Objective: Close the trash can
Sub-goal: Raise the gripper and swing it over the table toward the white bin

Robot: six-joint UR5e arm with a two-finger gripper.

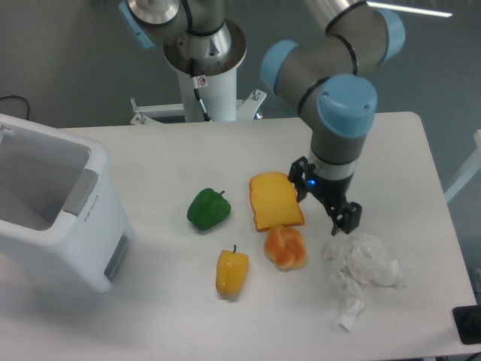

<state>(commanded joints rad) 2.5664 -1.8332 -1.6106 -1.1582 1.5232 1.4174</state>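
The trash can point(64, 226) is a large white boxy bin at the table's left edge, with a grey latch tab and a grey side panel. Its top stands open and I see into the hollow inside; the lid is not in view. My gripper point(325, 201) hangs far to the right of it, over the table between the yellow bread slice point(275, 200) and the crumpled paper point(361, 267). Its fingers are spread apart with nothing between them.
A green pepper point(209, 209), a yellow pepper point(231, 272) and an orange bun point(285, 247) lie mid-table between the gripper and the can. The robot base point(204, 53) stands at the back. A dark object point(467, 325) sits at the front right corner.
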